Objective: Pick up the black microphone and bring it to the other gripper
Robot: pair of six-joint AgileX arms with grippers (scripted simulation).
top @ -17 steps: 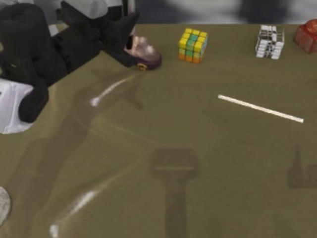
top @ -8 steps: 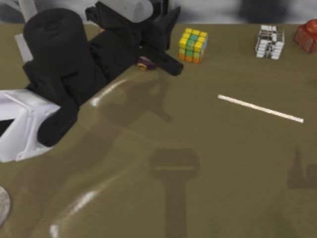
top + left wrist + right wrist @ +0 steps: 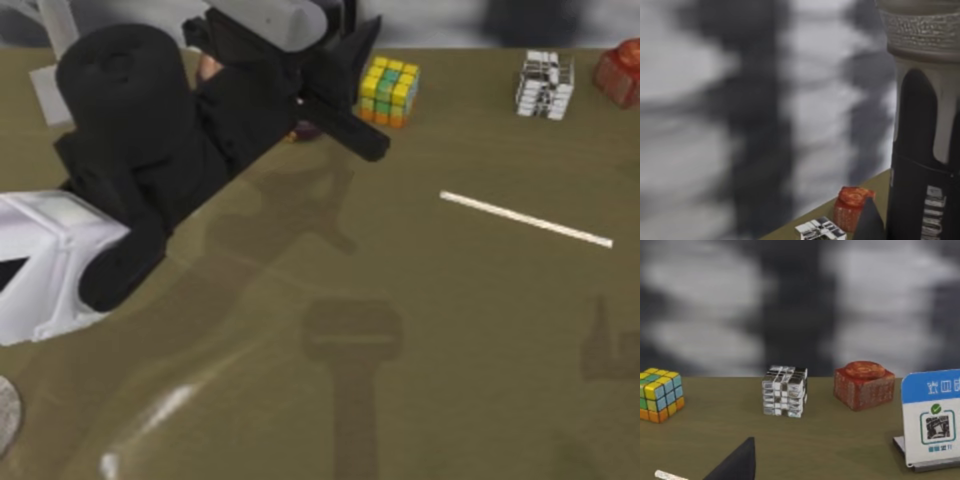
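The black microphone (image 3: 920, 165) fills one side of the left wrist view: black handle, pale collar and grey mesh head, standing off the table. One black fingertip (image 3: 869, 222) rests right beside its handle. My left gripper (image 3: 350, 92) is shut on it, raised above the table's far left, just left of the colour cube. From above I cannot tell the microphone apart from the black arm. The right gripper (image 3: 740, 462) shows only as a dark tip in its own wrist view and is out of the top view.
A sliver of the purple toy car (image 3: 303, 130) peeks from under the left arm. Along the far edge stand a colour cube (image 3: 390, 91), a silver mirror cube (image 3: 545, 84) and a red block (image 3: 622, 70). A white stripe (image 3: 525, 219) marks the table. A blue-white QR sign (image 3: 932, 420) stands at the right.
My left arm has risen and swung right toward the colour cube, and it now covers almost all of the purple toy car. Nothing else has moved.
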